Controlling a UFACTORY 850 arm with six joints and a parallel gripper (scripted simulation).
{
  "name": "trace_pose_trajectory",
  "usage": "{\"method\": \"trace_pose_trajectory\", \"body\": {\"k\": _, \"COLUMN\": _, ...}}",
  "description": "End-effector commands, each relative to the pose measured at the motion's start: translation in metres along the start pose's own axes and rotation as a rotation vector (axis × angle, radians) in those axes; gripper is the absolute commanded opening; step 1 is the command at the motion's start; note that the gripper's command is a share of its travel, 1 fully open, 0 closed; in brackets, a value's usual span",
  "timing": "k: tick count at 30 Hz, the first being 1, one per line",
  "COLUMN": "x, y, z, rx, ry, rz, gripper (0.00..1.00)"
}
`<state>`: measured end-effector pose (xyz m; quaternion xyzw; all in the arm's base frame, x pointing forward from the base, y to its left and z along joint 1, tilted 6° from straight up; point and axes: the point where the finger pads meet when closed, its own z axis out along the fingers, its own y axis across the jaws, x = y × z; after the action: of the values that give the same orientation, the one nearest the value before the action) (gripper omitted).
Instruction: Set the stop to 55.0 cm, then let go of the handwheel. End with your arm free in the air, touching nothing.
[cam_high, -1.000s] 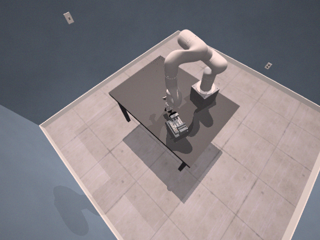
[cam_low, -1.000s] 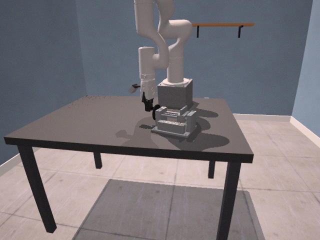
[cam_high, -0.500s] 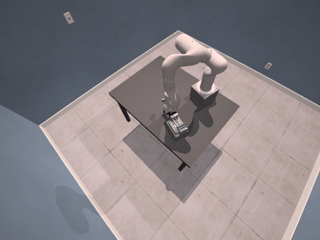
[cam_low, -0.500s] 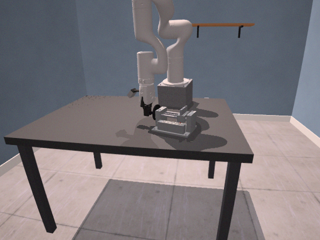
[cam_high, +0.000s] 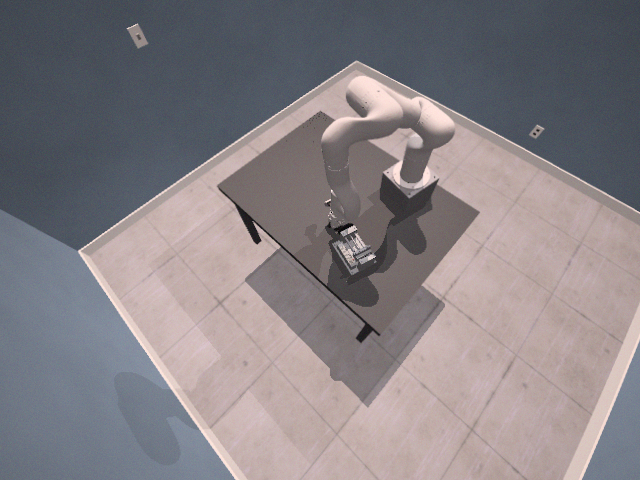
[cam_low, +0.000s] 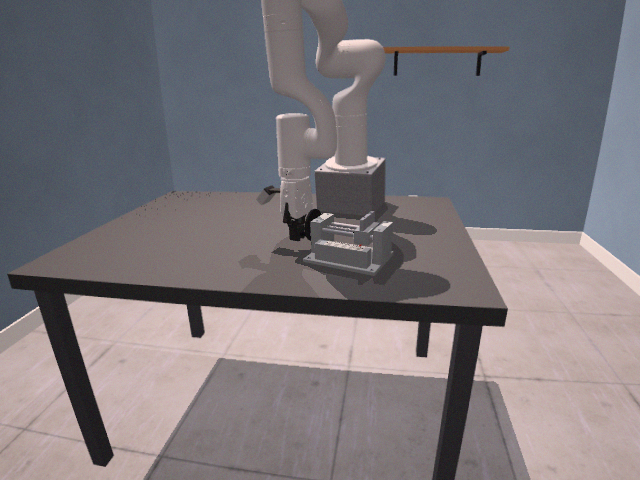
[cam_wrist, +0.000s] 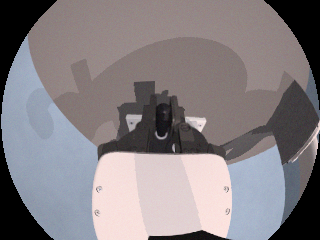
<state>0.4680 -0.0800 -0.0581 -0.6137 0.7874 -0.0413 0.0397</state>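
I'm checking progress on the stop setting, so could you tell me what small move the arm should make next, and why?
Probably another small turn of the handwheel. The gripper is shut on it at the end of the grey fixture on the table, so the grip is in place. The scale is too small to read, so I cannot say the stop is set; letting go seems premature.

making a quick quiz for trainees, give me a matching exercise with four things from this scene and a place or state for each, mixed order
Things:
1. end effector
2. stop fixture
3. wooden shelf
4. arm pedestal

Places or states:
A. mounted high on the blue wall
B. shut on the handwheel
C. grey block at the table's far edge
D. on the table, in front of the pedestal

Pairs: 1-B, 2-D, 3-A, 4-C
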Motion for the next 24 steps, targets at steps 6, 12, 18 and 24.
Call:
{"method": "trace_pose_trajectory", "body": {"k": 6, "x": 0.0, "y": 0.018, "z": 0.009, "rx": -0.004, "ry": 0.001, "rz": 0.0, "gripper": 0.06}}
{"method": "trace_pose_trajectory", "body": {"k": 12, "x": 0.0, "y": 0.03, "z": 0.009, "rx": -0.004, "ry": 0.001, "rz": 0.0, "gripper": 0.06}}
{"method": "trace_pose_trajectory", "body": {"k": 18, "x": 0.0, "y": 0.039, "z": 0.005, "rx": -0.004, "ry": 0.001, "rz": 0.0, "gripper": 0.06}}
{"method": "trace_pose_trajectory", "body": {"k": 24, "x": 0.0, "y": 0.044, "z": 0.001, "rx": -0.004, "ry": 0.001, "rz": 0.0, "gripper": 0.06}}
